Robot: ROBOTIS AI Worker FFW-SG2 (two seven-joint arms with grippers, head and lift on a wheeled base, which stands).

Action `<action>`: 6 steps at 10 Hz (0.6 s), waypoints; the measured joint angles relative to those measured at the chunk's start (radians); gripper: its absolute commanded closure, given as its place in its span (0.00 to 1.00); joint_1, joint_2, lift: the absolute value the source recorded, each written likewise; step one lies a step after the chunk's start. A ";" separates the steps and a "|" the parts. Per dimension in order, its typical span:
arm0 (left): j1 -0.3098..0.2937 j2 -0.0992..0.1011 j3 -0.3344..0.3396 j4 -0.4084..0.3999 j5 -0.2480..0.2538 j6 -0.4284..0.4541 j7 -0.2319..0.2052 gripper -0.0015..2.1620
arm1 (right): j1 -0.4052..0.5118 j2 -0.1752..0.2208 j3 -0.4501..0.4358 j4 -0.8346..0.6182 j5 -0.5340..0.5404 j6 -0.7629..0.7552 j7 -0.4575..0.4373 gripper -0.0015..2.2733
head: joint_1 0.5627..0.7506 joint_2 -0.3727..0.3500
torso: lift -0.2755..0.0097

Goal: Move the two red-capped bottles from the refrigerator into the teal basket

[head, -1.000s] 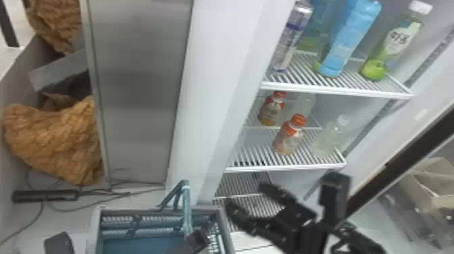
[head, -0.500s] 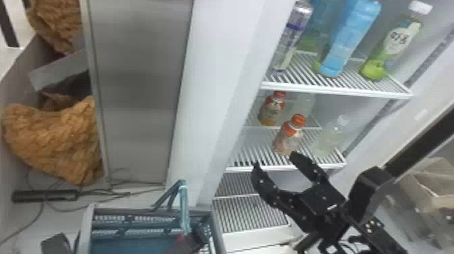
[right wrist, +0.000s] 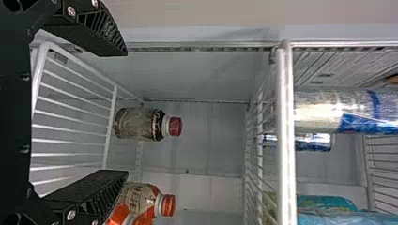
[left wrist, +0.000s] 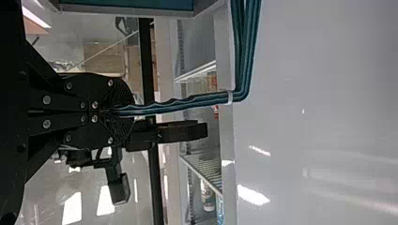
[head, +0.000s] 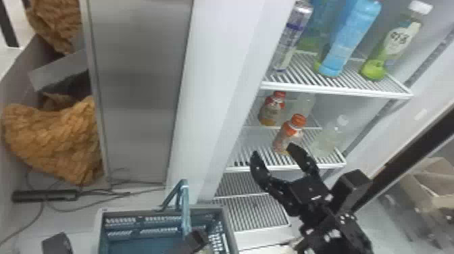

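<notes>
Facing shelf (head: 241,167), seemingly: right gripper (head: 274,150), spread.

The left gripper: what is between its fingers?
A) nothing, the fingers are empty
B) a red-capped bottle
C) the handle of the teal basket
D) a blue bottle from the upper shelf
C: in the left wrist view, the left gripper is closed on the teal handle of the basket.
</notes>
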 measured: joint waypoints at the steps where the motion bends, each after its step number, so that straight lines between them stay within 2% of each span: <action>1: -0.002 0.000 -0.001 0.000 0.000 0.000 0.000 0.53 | -0.033 -0.007 0.021 0.052 0.002 -0.026 -0.012 0.06 | 0.70 0.03 | 0.18; 6: -0.011 -0.002 -0.011 0.001 0.005 0.002 0.001 0.53 | -0.211 -0.023 0.079 0.279 0.028 -0.131 -0.063 0.05 | 0.70 0.03 | 0.18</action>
